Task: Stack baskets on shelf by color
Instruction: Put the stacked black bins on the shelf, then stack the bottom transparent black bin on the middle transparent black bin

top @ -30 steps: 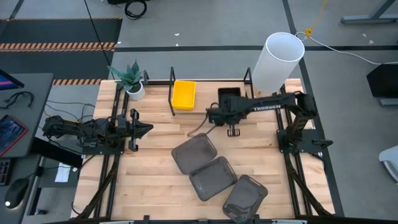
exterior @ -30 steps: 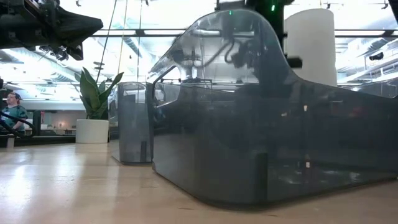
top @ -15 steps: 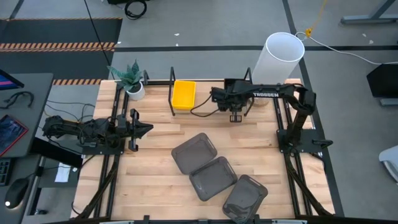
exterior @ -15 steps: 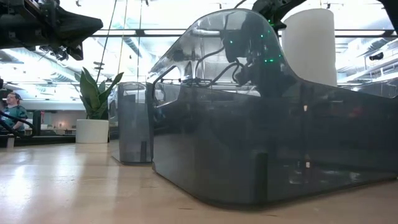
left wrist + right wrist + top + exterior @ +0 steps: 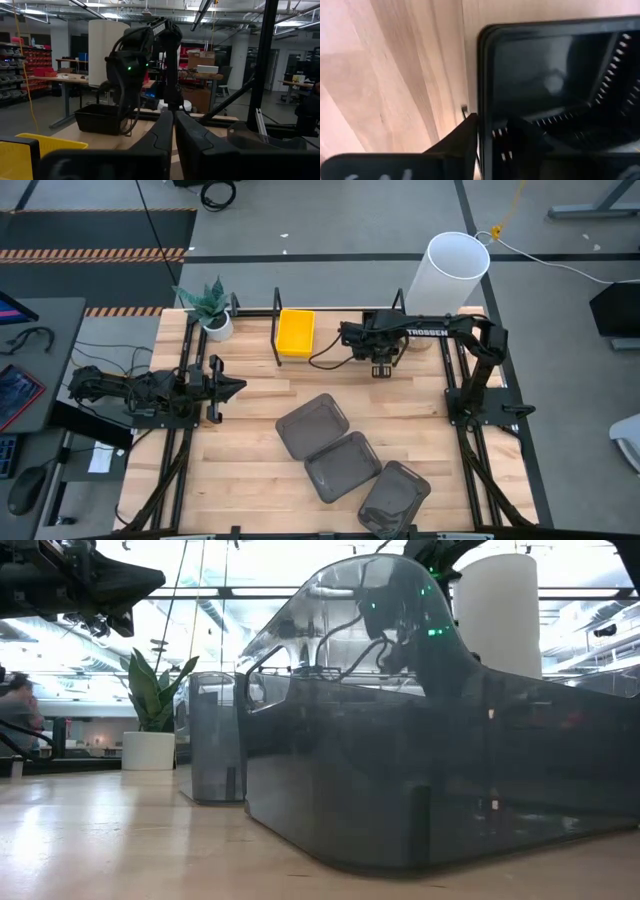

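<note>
your right tool (image 5: 380, 366) has just loosened, fingers straddling the small black mesh-sided plastic basket's (image 5: 560, 90) rim at the black wire shelf (image 5: 277, 330); left tool (image 5: 232, 388) waits shut, empty.

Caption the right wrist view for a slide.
Right pincer straddling the rim of a black mesh basket, one finger outside over the wooden table.
</note>
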Controlling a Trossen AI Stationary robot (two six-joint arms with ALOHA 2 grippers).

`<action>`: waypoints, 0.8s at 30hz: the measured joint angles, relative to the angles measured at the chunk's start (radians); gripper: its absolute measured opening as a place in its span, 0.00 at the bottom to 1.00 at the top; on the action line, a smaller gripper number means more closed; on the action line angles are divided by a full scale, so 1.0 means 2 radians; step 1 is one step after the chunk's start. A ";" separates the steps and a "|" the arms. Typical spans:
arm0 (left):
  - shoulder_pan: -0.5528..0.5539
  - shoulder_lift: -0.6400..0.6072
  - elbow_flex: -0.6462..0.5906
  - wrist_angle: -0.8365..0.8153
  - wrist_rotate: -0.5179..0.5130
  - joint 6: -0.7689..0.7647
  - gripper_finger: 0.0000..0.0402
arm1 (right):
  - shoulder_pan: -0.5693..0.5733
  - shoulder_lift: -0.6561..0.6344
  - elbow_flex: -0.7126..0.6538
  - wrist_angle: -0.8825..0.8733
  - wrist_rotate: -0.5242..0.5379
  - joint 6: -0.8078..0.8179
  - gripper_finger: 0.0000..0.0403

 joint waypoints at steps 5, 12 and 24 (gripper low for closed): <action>0.000 0.000 0.000 0.000 0.000 0.000 0.06 | 0.022 -0.001 0.052 -0.058 -0.001 0.041 0.34; 0.000 0.000 0.000 0.000 0.000 0.000 0.09 | 0.096 -0.002 0.091 -0.095 -0.123 0.208 0.35; 0.000 0.000 0.000 0.000 0.000 0.000 0.06 | 0.272 -0.002 0.081 -0.071 -0.191 0.415 0.35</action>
